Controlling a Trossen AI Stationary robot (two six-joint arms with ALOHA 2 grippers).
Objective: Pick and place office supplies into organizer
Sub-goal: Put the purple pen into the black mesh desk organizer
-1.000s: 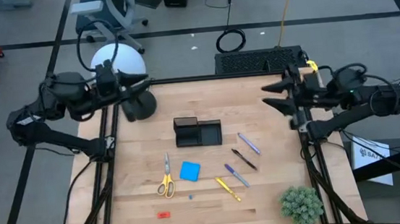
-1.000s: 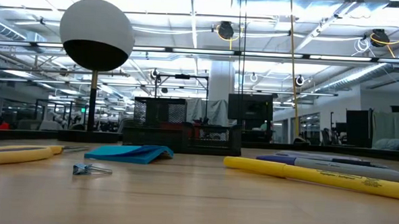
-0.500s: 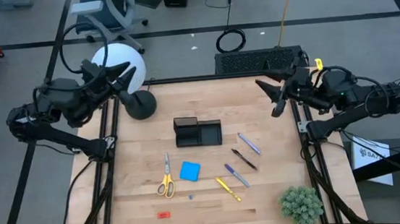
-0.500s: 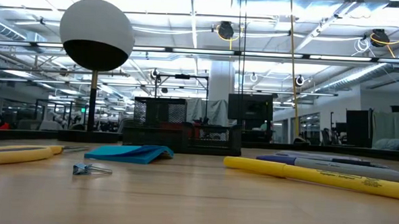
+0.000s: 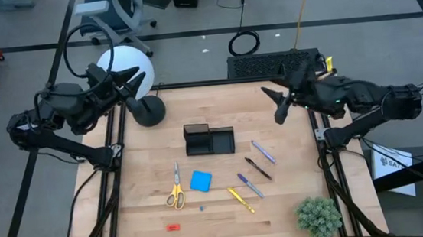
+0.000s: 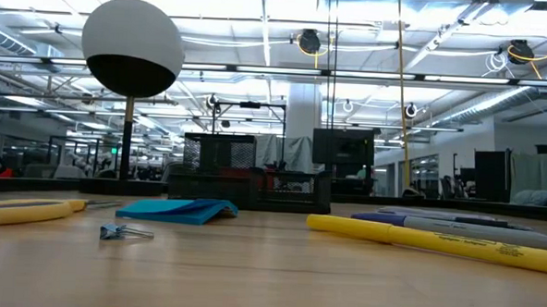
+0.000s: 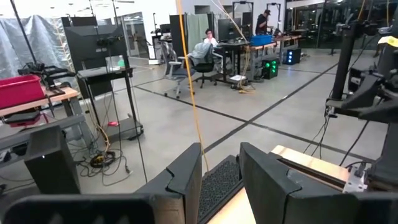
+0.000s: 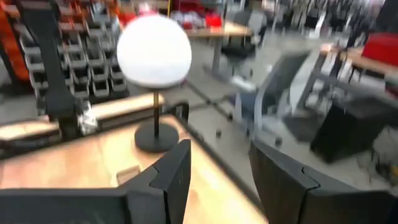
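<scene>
The office supplies lie on the wooden table. Yellow-handled scissors [image 5: 176, 186] and a blue square pad [image 5: 201, 181] lie side by side. Several pens [image 5: 258, 168] and a yellow pen [image 5: 240, 199] lie to their right. A small red piece [image 5: 173, 227] lies near the front edge. The black organizer [image 5: 208, 139] stands at the table's middle. My left gripper [image 5: 131, 76] is open high over the far left corner, beside the lamp. My right gripper [image 5: 272, 104] is open high over the far right part of the table. Neither holds anything.
A lamp with a white globe [image 5: 124, 65] and a black round base [image 5: 147, 110] stands at the far left corner. A green plant ball [image 5: 318, 217] sits at the near right corner. A small clip [image 6: 122, 231] lies near the pad.
My right gripper has swung out from the right edge toward the table's middle, turning and tipping slightly downward. My left gripper has swung from pointing across the table to pointing toward the far edge beside the lamp, then kept still. The supplies have not moved.
</scene>
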